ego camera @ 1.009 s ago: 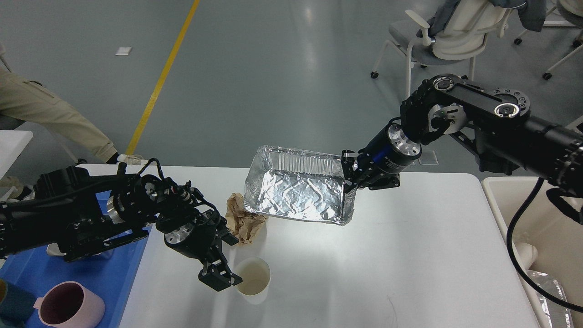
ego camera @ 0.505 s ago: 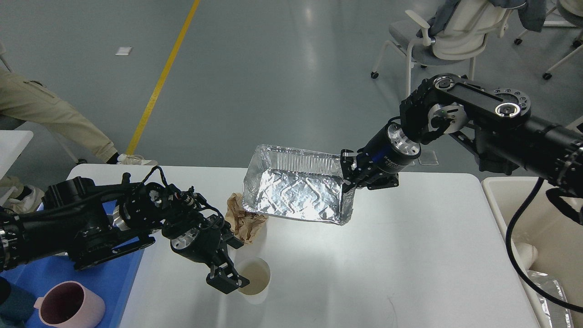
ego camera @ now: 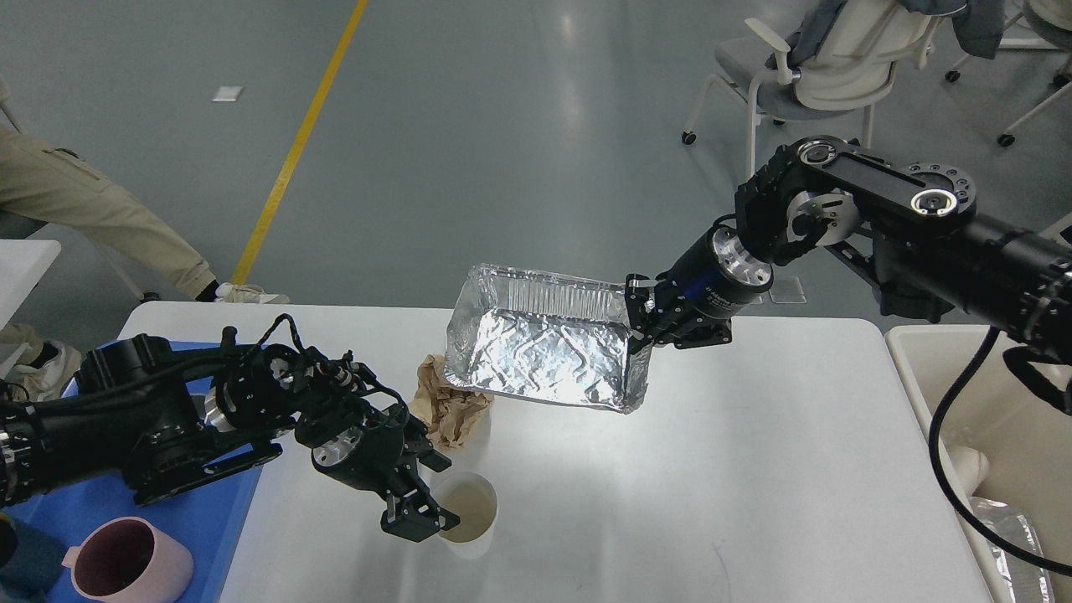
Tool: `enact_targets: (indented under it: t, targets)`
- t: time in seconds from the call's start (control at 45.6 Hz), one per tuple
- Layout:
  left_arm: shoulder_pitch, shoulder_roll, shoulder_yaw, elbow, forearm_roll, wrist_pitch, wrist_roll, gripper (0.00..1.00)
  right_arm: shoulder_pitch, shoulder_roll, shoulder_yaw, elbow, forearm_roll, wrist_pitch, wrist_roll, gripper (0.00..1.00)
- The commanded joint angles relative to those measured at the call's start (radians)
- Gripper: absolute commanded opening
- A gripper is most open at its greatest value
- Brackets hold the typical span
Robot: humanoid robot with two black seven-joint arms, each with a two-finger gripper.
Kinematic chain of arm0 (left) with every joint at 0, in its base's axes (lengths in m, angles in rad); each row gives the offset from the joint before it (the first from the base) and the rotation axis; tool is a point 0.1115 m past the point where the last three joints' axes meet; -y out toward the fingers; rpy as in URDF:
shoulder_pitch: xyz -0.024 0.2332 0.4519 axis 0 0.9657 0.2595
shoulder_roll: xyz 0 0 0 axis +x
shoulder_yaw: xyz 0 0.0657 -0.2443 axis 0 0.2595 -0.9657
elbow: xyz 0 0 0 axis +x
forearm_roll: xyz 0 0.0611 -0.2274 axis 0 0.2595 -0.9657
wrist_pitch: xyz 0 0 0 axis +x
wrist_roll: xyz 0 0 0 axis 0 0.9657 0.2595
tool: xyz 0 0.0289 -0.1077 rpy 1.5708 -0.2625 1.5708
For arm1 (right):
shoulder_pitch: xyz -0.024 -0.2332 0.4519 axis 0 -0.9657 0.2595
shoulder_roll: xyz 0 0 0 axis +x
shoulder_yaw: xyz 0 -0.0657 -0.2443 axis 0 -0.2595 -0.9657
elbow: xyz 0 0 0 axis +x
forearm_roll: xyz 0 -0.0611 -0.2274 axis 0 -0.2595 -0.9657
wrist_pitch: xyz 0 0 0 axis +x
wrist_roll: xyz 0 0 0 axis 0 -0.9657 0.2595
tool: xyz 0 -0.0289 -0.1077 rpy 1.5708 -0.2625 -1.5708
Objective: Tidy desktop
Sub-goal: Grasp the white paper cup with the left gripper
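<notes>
The white desktop (ego camera: 754, 469) fills the lower middle of the head view. My right gripper (ego camera: 641, 325) is shut on the right rim of a silver foil tray (ego camera: 544, 360) and holds it tilted above the desktop's far side. A crumpled brown paper (ego camera: 448, 408) lies under the tray's left corner. A white paper cup (ego camera: 469, 512) stands upright near the front. My left gripper (ego camera: 423, 521) is at the cup's left rim, with its fingers straddling the rim. The fingers are dark and they have not closed.
A blue plastic tray (ego camera: 193, 502) at the left edge holds a pink mug (ego camera: 126, 569). A beige bin (ego camera: 913, 368) stands at the right with foil (ego camera: 1013, 536) in it. Chairs (ego camera: 821, 75) stand beyond the table, and a person's leg (ego camera: 92, 218) shows at far left.
My left gripper has moved right and a little down to the cup's rim. The foil tray has stayed in place in my right gripper. The cup has not moved.
</notes>
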Motion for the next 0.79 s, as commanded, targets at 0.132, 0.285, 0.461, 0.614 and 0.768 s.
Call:
enact_targets:
  t: [0.132, 0.285, 0.461, 0.614, 0.768]
  targets:
    - [0.002, -0.001, 0.004, 0.012, 0.025, 0.003, 0.000, 0.68, -0.005, 0.000, 0.000, 0.002, 0.000, 0.000, 0.000, 0.00]
    - [0.007, -0.001, 0.005, 0.023, 0.026, 0.009, 0.003, 0.63, -0.006, -0.006, 0.000, 0.003, 0.000, 0.000, 0.000, 0.00]
    - [0.013, 0.002, 0.013, 0.023, 0.071, 0.051, -0.003, 0.46, -0.008, -0.006, 0.000, 0.002, 0.000, 0.000, 0.000, 0.00]
    - [0.016, 0.006, 0.014, 0.032, 0.100, 0.060, -0.015, 0.06, -0.006, -0.006, 0.001, 0.003, 0.000, 0.000, 0.000, 0.00]
    - [0.028, 0.011, 0.018, 0.035, 0.103, 0.060, -0.017, 0.00, -0.008, -0.006, 0.006, 0.003, 0.000, 0.000, 0.000, 0.00]
